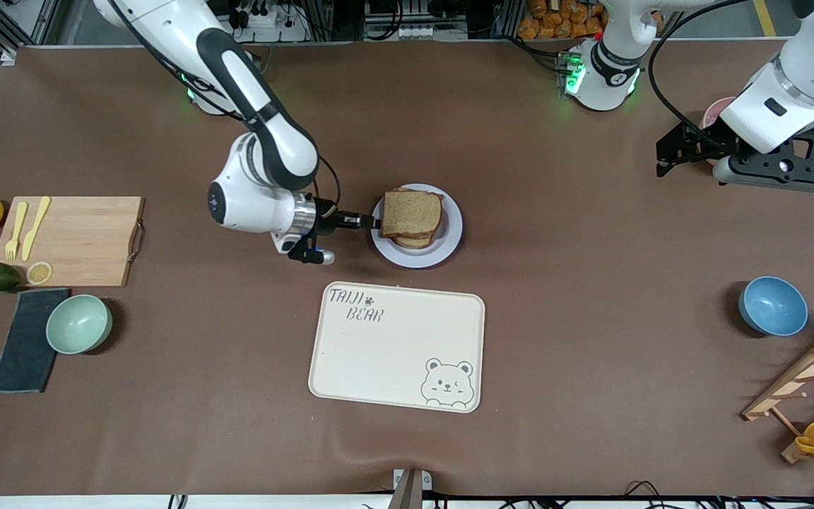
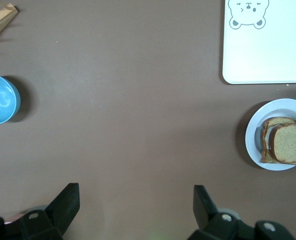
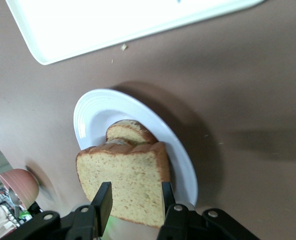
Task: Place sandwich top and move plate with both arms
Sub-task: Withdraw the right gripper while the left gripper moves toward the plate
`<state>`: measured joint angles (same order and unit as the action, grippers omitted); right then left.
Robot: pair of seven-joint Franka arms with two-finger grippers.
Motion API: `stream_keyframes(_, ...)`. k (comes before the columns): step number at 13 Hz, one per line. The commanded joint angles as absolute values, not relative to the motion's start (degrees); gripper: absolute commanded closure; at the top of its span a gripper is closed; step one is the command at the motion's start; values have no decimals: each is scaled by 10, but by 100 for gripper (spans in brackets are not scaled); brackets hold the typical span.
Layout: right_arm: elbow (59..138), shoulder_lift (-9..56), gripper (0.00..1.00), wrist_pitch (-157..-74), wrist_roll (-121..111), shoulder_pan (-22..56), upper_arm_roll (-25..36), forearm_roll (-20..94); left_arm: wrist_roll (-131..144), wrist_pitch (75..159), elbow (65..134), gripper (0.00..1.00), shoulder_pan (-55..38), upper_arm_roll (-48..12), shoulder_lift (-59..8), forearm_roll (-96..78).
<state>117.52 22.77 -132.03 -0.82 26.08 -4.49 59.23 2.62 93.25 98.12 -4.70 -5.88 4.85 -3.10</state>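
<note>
The sandwich top (image 1: 410,212), a plain brown slice, lies flat on the stacked sandwich on the small round plate (image 1: 449,240). My right gripper (image 1: 372,223) is low at the plate's rim toward the right arm's end of the table. In the right wrist view its fingers (image 3: 103,200) stand apart, open, either side of the sandwich top (image 3: 125,175), above the plate (image 3: 95,107). A lower slice (image 3: 127,131) peeks out beneath. My left gripper (image 1: 661,159) waits open over the table near its base. Its wrist view shows the left gripper (image 2: 136,195) with nothing between the fingers, and the plate (image 2: 255,135) farther off.
A cream bear-print tray (image 1: 396,346) lies nearer the camera than the plate. A blue bowl (image 1: 772,305) and wooden rack (image 1: 810,382) sit toward the left arm's end. A mint bowl (image 1: 78,323), cutting board (image 1: 71,240) and fruit are toward the right arm's end. A pink bowl (image 1: 714,113) is by the left gripper.
</note>
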Motion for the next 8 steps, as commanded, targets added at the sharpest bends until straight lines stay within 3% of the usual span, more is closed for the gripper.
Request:
stream_keyframes(1, 1155, 209, 51, -1261, 51, 238, -30, 515, 38, 933, 989, 0, -45, -65, 46, -27)
stream_keyframes(4, 1132, 205, 30, -1154, 66, 211, 18, 462, 31, 933, 1001, 0, -44, -65, 46, -42)
stream_keyframes(6, 1101, 208, 19, -1090, 66, 203, 65, 399, 30, 933, 1009, 0, -44, -65, 46, -45)
stream_keyframes(8, 1074, 208, 9, -1045, 66, 173, 74, 322, 28, 933, 1012, 0, -44, -65, 44, -45)
